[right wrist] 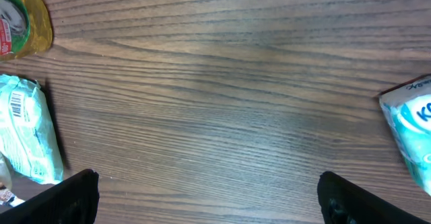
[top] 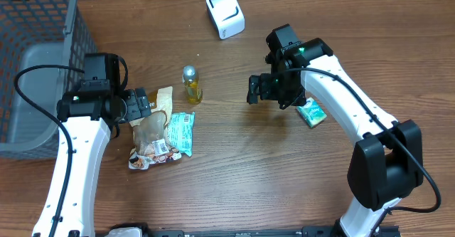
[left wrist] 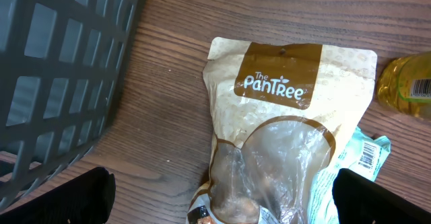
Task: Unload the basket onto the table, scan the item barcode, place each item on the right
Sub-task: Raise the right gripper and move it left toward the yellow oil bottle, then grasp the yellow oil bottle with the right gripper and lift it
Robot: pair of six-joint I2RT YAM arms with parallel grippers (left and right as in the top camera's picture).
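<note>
The left gripper (top: pixel 146 107) hangs with its jaws wide apart and nothing between them, just over the top edge of the Pantree pouch (left wrist: pixel 289 123). This brown-and-cream snack bag lies flat on the desk (top: pixel 242 173), beside the grey basket (top: pixel 35 59). The right gripper (top: pixel 254 90) is equally spread and empty, hovering over bare wood between the small yellow bottle (top: pixel 190 84) and a teal-and-white pack (top: pixel 311 114). The white scanner (top: pixel 225 13) stands well apart from all of them, at the far edge.

The step in hand looks like the pick-up of the small yellow bottle by the right arm. To do it well:

- Move over the bottle, then drop straight down so one finger lands on each side of it.
- The teal packet (left wrist: pixel 367 153) lies against the pouch's edge and partly under it, so pinch only the bottle and keep the fingers clear of both.
- A barcode shows on the bottle's side in the left wrist view, so grip where the fingers will not cover it.
- Lift the bottle clear, then turn the coded face toward the scanner and hold it steady.
</note>
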